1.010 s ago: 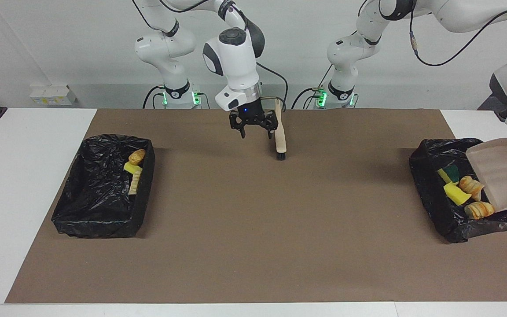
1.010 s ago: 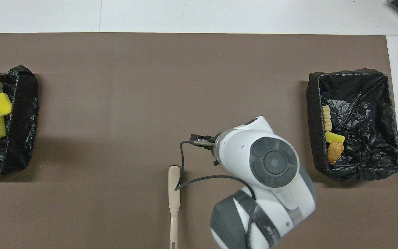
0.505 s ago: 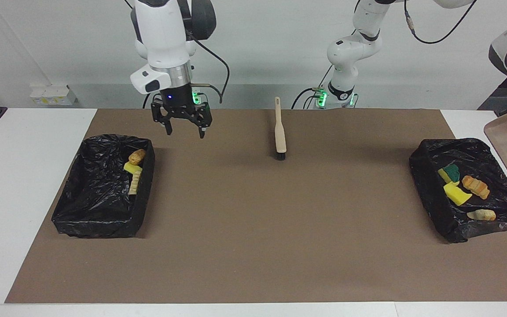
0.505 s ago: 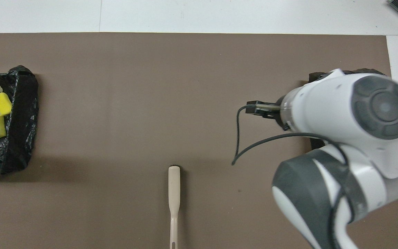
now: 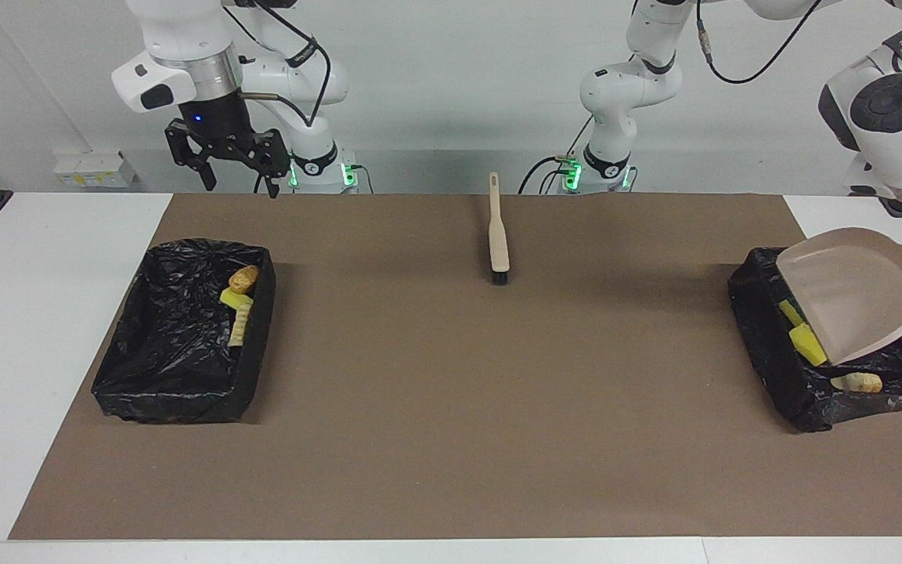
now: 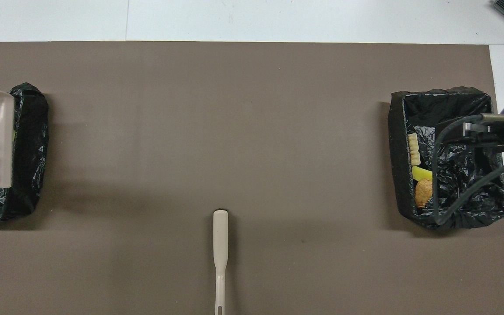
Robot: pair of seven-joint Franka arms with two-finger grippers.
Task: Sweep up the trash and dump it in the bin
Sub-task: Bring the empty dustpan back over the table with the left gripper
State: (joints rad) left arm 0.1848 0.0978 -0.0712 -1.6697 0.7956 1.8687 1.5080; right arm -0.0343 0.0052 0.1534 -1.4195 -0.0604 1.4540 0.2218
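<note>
trash [image 5: 809, 345]: small bright yellow sponge chunks and tan, ridged pastry-like lumps, lying inside two black-bag-lined bins [image 5: 185, 345], one toward each arm's end of the brown mat. left gripper, off view, grips a beige plastic dustpan [image 5: 850, 294] tilted over one bin. right gripper [image 5: 233, 168] hangs open, raised.

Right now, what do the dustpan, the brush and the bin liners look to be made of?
The dustpan looks like smooth beige moulded plastic with a matt, even surface, and slightly translucent in the overhead view. The brush has a pale beige handle, plastic or light wood, I cannot tell which, and dark bristles. The bin liners look like thin black plastic film: crinkled, with glossy highlights.
</note>
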